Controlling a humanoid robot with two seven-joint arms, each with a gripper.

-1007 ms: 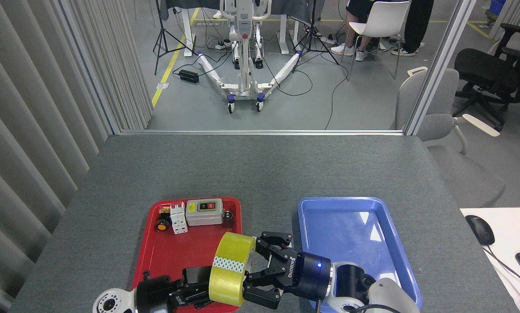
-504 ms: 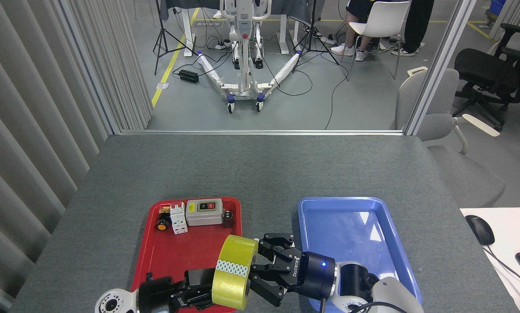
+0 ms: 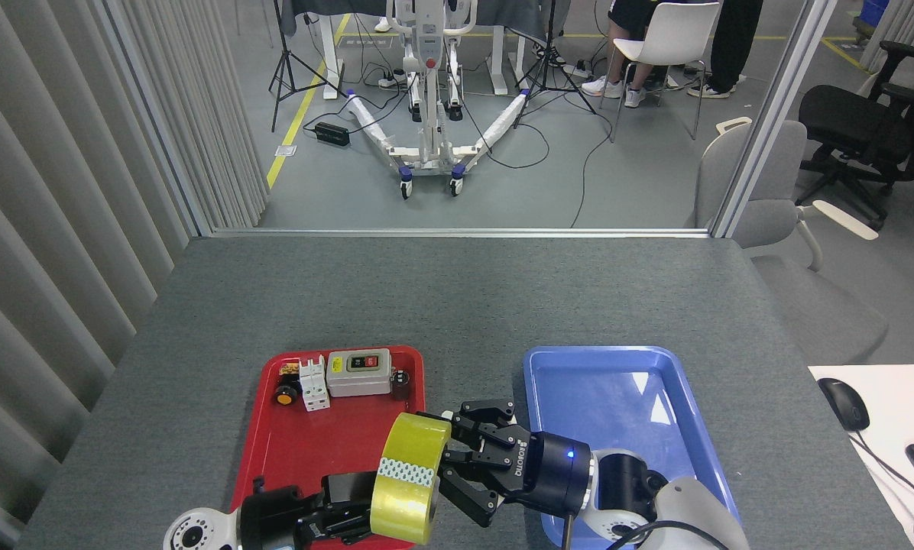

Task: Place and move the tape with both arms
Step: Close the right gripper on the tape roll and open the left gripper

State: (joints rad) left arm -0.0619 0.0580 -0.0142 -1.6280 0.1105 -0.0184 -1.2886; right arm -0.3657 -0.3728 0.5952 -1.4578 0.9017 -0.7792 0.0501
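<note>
- Head view, the sole view: looking forward and steeply down from the robot's own head onto a grey table point(image 3: 457, 298).
- Near edge: cutting off both arms at the frame's bottom.
- Far field: taking in open floor point(image 3: 503, 191) beyond the table.
- Shared coverage: no second view to overlap.

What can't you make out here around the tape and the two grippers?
Head view only:
- Left gripper: fingertips hidden behind the tape; grip unclear.
- Right gripper: contact with the roll's far face is hidden.
</note>
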